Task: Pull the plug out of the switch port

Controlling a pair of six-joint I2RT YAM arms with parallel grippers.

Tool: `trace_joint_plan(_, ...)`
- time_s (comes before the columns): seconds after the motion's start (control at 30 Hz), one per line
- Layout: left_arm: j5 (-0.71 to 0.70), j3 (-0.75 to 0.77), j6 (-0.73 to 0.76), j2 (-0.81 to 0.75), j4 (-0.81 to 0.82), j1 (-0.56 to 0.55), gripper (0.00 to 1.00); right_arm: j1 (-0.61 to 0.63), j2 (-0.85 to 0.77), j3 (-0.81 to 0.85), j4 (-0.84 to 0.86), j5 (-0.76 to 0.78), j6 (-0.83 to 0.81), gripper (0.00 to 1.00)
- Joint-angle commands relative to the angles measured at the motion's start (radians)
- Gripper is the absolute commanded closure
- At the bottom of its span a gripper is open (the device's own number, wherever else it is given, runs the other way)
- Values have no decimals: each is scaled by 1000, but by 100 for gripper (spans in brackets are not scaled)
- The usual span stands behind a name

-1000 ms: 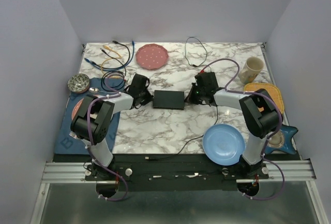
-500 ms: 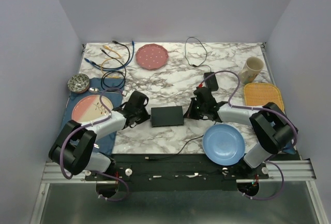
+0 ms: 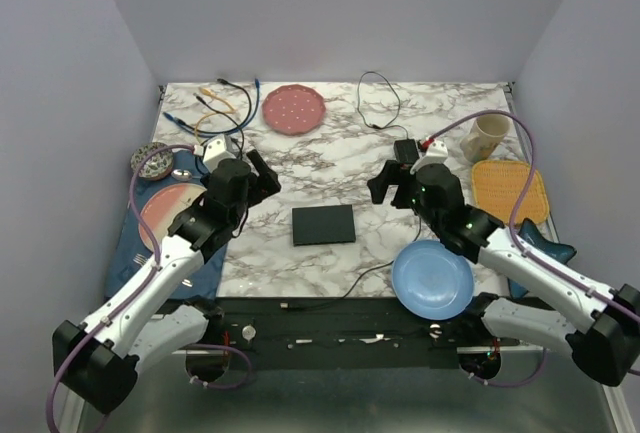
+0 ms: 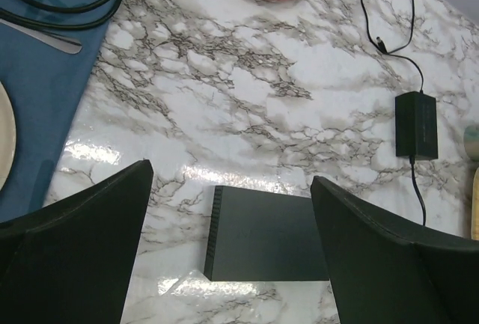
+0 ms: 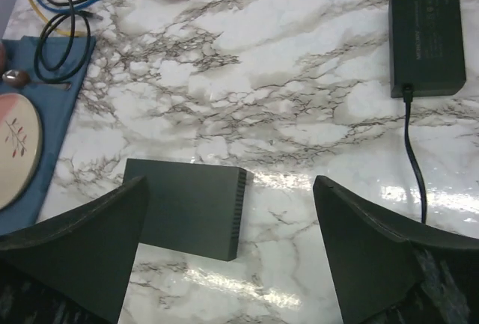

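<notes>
From the top camera we see the switch (image 3: 323,224) lying flat in the middle of the marble desk (image 3: 330,143), between the two arms. The left end effector (image 3: 260,179) hangs to its left and the right end effector (image 3: 388,173) to its right. Both are spread, pinching nothing, and apart from the switch. A thin black cable (image 3: 366,279) lies loose beside the blue plate (image 3: 432,279); no cable enters the switch.

In the left wrist view the fingers (image 4: 75,249) stand wide, with the switch below them. Its visible sides carry no plug. The power brick (image 4: 416,124) lies well apart, with its own cord.

In the right wrist view the jaws are also wide. The ribbed side of the switch is free.

We judge that the pulling step is done, though the socket edge is not clearly shown. The next move calls only for taking the arms away without touching the switch or the loose cable.
</notes>
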Motion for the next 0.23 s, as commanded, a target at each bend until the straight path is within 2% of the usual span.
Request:
trace_joint_plan(0.0, 1, -54, -53, -13, 4, 8, 1, 12, -86, -90, 53, 86, -58, 0)
trace_joint_plan(0.2, 32, -25, -55, 37, -62, 8, 1, 12, -123, -111, 44, 79, -96, 0)
